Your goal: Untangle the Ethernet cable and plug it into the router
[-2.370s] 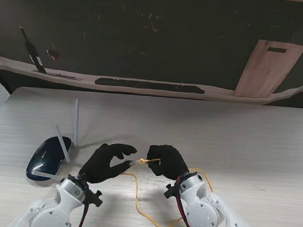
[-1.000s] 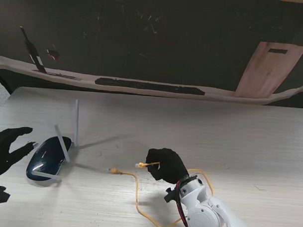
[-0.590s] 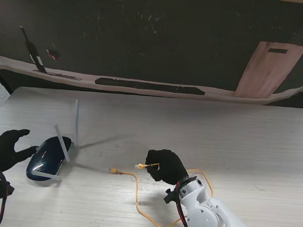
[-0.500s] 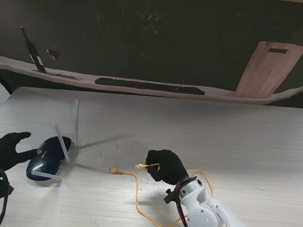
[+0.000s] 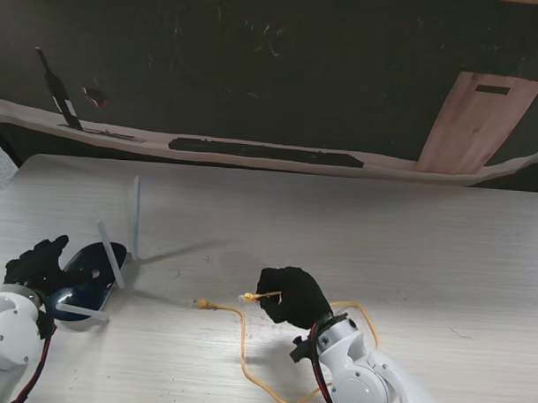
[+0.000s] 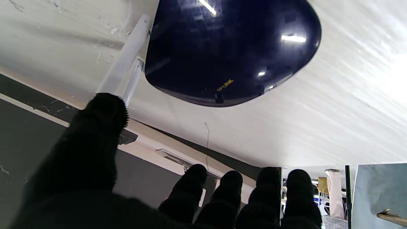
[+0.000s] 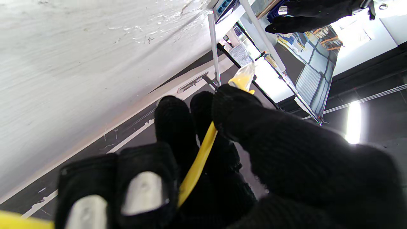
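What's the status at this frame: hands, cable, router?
Right hand shut on yellow cable, plug sticking out toward the router. Left hand open at the router, holding nothing. Cable's other plug lies loose on the table. Path between looks clear.

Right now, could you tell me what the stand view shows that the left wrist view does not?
Only the stand view shows the yellow cable looping across the table, one plug held in the right hand. Only the left wrist view shows the small gold print on the router's glossy shell. Both show the dark blue router, its white antennas and the open left hand.
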